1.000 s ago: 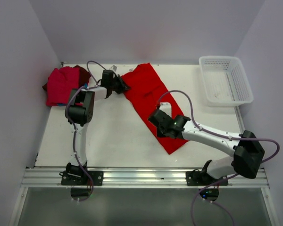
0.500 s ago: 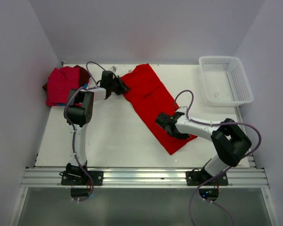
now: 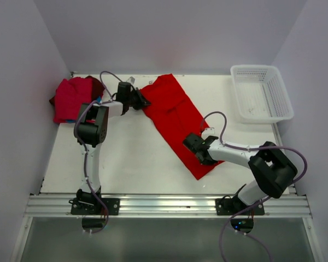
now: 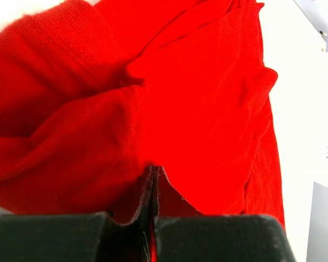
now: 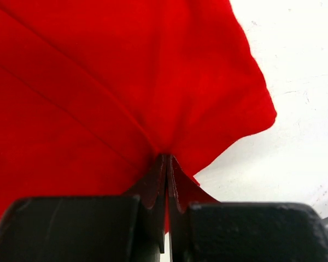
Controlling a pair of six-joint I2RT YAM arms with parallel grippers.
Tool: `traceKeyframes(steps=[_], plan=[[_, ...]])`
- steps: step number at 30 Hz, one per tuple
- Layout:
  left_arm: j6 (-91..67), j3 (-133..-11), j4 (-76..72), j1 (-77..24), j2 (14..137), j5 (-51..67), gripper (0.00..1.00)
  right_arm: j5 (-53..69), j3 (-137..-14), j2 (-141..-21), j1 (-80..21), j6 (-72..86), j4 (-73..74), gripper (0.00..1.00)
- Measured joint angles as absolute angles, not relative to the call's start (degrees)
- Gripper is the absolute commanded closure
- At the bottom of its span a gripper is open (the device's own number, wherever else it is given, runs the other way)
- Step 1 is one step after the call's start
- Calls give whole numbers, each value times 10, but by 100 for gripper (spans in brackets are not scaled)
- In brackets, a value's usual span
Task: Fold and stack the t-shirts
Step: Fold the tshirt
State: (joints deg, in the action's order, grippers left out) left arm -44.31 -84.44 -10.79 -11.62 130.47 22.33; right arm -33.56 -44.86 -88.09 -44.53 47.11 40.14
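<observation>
Right gripper: closed tight on the red t-shirt's near end, shifted slightly nearward.
Left gripper: pinched shut on the far corner, unmoved.
Meaning: shirt likely being drawn taut for folding.

white link tubes, bulky black joint housings, thin lilac cables looping alongside, flat black base plates.

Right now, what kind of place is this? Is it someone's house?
Probably a robot test bench, not a house. A left arm and a right arm are bolted to a metal rail at a white table boxed in by plain walls, with a red t-shirt, folded shirts and a basket.
</observation>
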Motion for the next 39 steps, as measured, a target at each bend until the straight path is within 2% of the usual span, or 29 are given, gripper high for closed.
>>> traceKeyframes(steps=[6,20,28,33,35,36,38,39], plan=[[-443,-860,-91,-114,1308,226,100,-310,-438,-868,-467,444,375,100],[-444,-992,-48,-105,1389,258,100,-108,-471,-895,-658,485,233,100],[-444,-1020,-32,-104,1405,278,100,-91,-494,-923,-706,517,212,100],[-436,-994,-60,-100,1392,287,99,-110,-505,-924,-711,517,238,100],[-422,-945,-70,-99,1356,278,92,-125,-513,-924,-714,513,263,100],[-412,-924,-69,-98,1335,273,77,-131,-517,-924,-716,510,275,100],[-392,-894,-64,-96,1282,259,58,-145,-525,-923,-716,502,298,100],[-383,-887,-62,-95,1253,252,42,-152,-529,-922,-716,497,307,87]])
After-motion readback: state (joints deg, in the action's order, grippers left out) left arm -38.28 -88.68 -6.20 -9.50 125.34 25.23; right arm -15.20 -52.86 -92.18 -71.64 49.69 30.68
